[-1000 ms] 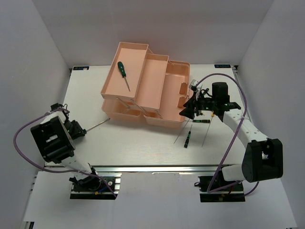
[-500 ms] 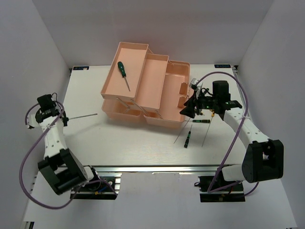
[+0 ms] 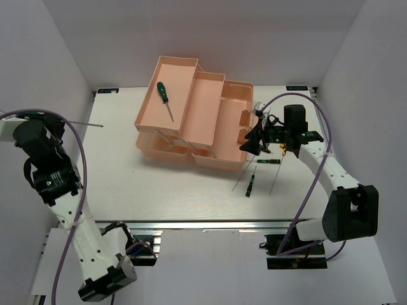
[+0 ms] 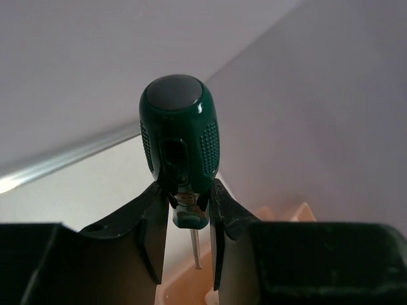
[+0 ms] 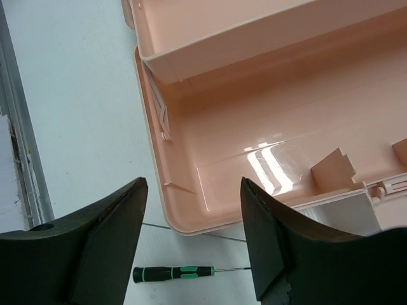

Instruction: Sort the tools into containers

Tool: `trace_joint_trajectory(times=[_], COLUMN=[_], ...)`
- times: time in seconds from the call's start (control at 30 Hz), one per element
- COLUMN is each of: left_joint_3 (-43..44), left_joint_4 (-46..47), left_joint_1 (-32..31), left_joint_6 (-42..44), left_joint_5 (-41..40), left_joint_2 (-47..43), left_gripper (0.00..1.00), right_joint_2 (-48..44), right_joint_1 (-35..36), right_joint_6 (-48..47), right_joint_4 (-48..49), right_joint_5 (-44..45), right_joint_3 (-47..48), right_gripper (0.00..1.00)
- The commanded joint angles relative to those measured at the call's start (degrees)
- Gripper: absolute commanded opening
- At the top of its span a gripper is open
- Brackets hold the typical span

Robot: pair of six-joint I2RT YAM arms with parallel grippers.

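Screwdriver (image 4: 179, 136), dark green, is clamped at its handle neck by the left gripper (image 4: 187, 197) jaws, off the bench (image 3: 127, 184) and well apart from the toolbox (image 3: 210, 114). Risk: the narrow grip may let it pivot or drop. Right gripper (image 5: 191, 184) jaws are spread, empty.

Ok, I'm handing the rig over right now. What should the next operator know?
Left gripper: shut on a dark green screwdriver, held high off the left side of the table, not yet over the toolbox.
Right gripper: open, empty, hovering at the toolbox's right edge.
Done: one green screwdriver lies in the far-left tray.
Left: place the held one, then the slim tools on the table in front of the toolbox, including a black-green screwdriver. The exact count is unclear.
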Motion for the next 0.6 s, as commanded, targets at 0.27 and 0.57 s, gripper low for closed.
trace_joint_trajectory(times=[0.27, 0.57], left_joint_3=[1.5, 35.5], left_joint_4=[23.6, 5.9], left_joint_1=[-1.0, -20.3], left_joint_6=[13.3, 29.9], left_joint_5=[46.3, 37.0], left_joint_2=[3.1, 32.1], left_gripper=[0.0, 0.0], right_joint_2=[-0.4, -2.7], right_joint_1=[-0.3, -0.3], right_joint_6=[0.2, 0.0], right_joint_4=[-0.5, -0.7], right_joint_5=[-2.4, -1.9], right_joint_3=[2.3, 0.5], right_gripper=[0.66, 0.66])
